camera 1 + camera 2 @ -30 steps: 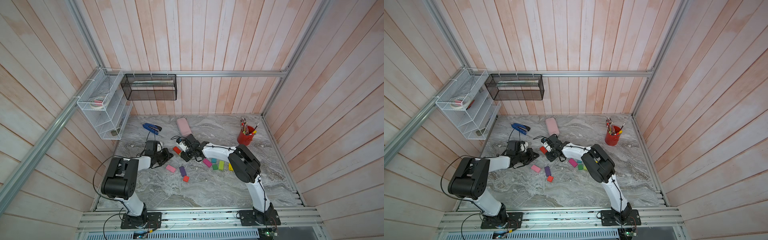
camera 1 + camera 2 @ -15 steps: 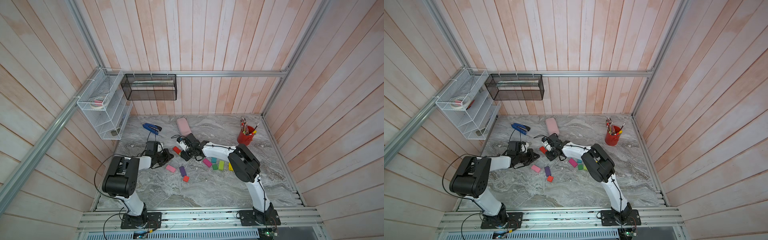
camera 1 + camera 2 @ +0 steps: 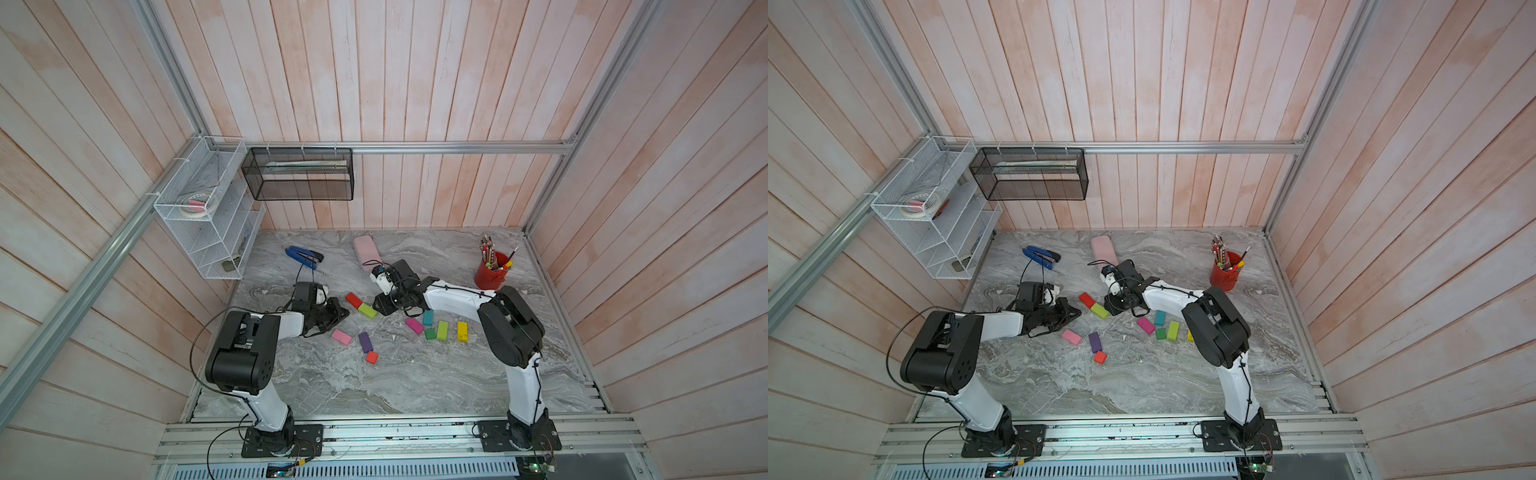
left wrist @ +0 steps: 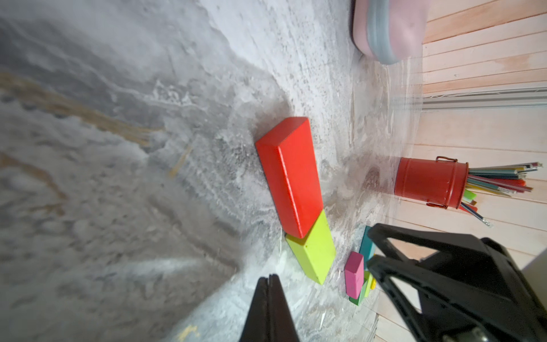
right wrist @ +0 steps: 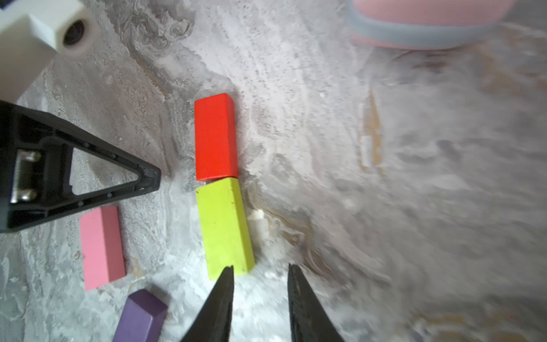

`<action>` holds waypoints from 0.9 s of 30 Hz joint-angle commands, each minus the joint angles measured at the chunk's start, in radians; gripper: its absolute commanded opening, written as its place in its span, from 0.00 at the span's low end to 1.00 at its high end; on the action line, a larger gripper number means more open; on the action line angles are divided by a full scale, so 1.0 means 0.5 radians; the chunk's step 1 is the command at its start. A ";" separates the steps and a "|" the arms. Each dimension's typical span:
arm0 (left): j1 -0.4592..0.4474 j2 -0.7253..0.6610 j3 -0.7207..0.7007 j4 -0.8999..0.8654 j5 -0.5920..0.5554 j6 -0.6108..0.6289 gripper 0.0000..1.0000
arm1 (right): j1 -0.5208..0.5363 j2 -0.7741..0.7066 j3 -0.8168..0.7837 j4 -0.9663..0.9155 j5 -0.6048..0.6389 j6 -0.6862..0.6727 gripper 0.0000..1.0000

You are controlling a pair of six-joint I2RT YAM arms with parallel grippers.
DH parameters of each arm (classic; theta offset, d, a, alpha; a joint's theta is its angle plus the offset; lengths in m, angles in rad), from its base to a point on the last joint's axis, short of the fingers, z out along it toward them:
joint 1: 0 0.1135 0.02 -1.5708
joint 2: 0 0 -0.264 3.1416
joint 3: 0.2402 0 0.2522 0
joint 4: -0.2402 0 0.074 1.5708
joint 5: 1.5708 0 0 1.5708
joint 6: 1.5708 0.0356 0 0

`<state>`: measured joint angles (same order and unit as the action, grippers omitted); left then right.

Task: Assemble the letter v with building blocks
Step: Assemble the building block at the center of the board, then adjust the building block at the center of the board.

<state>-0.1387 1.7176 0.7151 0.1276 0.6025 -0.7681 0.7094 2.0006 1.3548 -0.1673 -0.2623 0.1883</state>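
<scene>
Most of the pale pink case (image 5: 429, 26) is cut off in your right wrist view. In a top view your right arm (image 3: 1217, 332) hides nearly all of the yellow block (image 3: 1190, 336), and in your right wrist view the purple block (image 5: 139, 316) runs off the frame's edge. Pale plank walls (image 3: 415, 83) enclose the grey marbled surface (image 3: 374, 382). On it, between your arms, the red block (image 5: 216, 136) and lime block (image 5: 225, 225) touch end to end, with the pink block (image 5: 100, 245) beside them. Your left jaws are pressed together, empty. Your right jaws stand apart at the lime block's end, gripping nothing.
</scene>
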 commanded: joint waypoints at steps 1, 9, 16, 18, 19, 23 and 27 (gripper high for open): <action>-0.016 0.055 0.069 0.015 0.037 0.011 0.00 | -0.019 -0.074 -0.135 0.148 -0.111 0.099 0.21; -0.054 0.090 0.132 -0.011 0.012 0.025 0.00 | -0.017 -0.062 -0.298 0.278 -0.278 0.188 0.00; -0.058 0.099 0.129 -0.047 -0.025 0.051 0.00 | 0.026 0.004 -0.324 0.349 -0.406 0.225 0.00; -0.057 0.091 0.121 -0.053 -0.039 0.052 0.00 | 0.041 0.027 -0.317 0.350 -0.422 0.231 0.00; -0.057 0.087 0.116 -0.057 -0.045 0.051 0.00 | 0.047 0.035 -0.321 0.350 -0.431 0.236 0.00; -0.060 0.087 0.107 -0.052 -0.048 0.051 0.00 | 0.061 0.051 -0.332 0.362 -0.437 0.248 0.00; -0.062 0.096 0.099 -0.047 -0.048 0.053 0.00 | 0.060 0.063 -0.347 0.368 -0.423 0.250 0.00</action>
<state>-0.1646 1.7473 0.7624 0.1085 0.5938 -0.7628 0.7380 2.0087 1.1931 0.0013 -0.4625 0.3065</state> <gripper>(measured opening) 0.042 0.042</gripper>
